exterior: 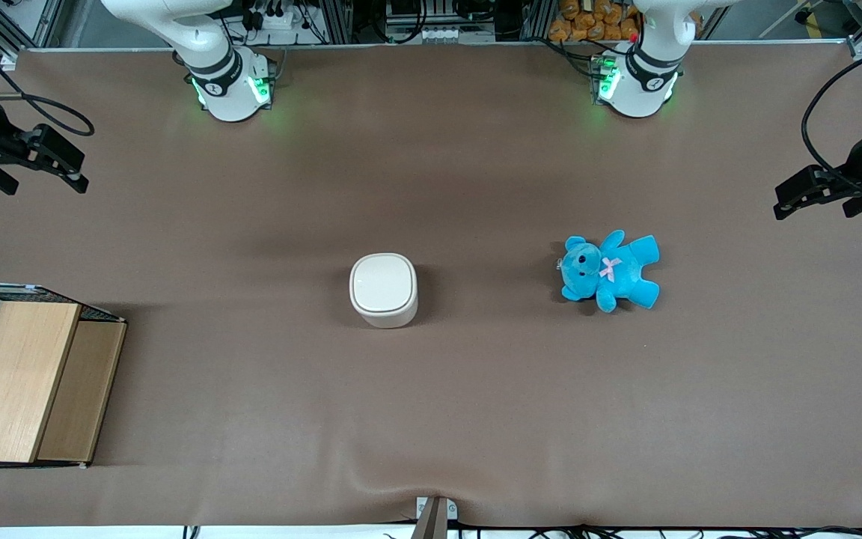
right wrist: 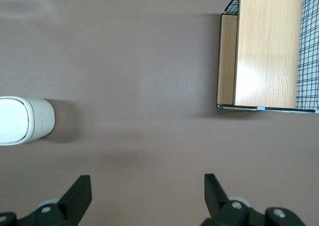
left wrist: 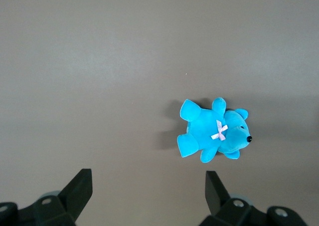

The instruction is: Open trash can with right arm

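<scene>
Brown matte table cover (exterior: pixel 431 419) runs w/ a few soft ripples under everything, lab racks and cabling along the edge by the arm bases. Taking the front view left to right w/ the trash can as landmark: the right arm's gripper (exterior: pixel 46 161) hangs above the table at the working arm's end, well apart from the can and farther from the front camera than it; fingers spread wide, holding nothing, and the right wrist view shows both fingertips (right wrist: pixel 79 191) w/ bare mat btwn them. Wooden box w/ wire mesh (exterior: pixel 23 378) sits at the same end, nearer the camera than the can. Trash can (exterior: pixel 384 290) stands upright approx mid-table, cream-white, rounded-square, lid shut flat on the rim; from the wrist cam (right wrist: pixel 22 120) only part of it shows, small print on its side wall. Blue teddy (exterior: pixel 609 271) lies on its back toward the parked arm's end, well apart from the can. Step in hand, as I judge it: the approach, nothing started yet. To do it well: bring the gripper over the can, find which lid edge is free vs hinged (can't tell from here), press or lift at the free edge only, and keep the force light bc the can looks light enough to tip or slide.
</scene>
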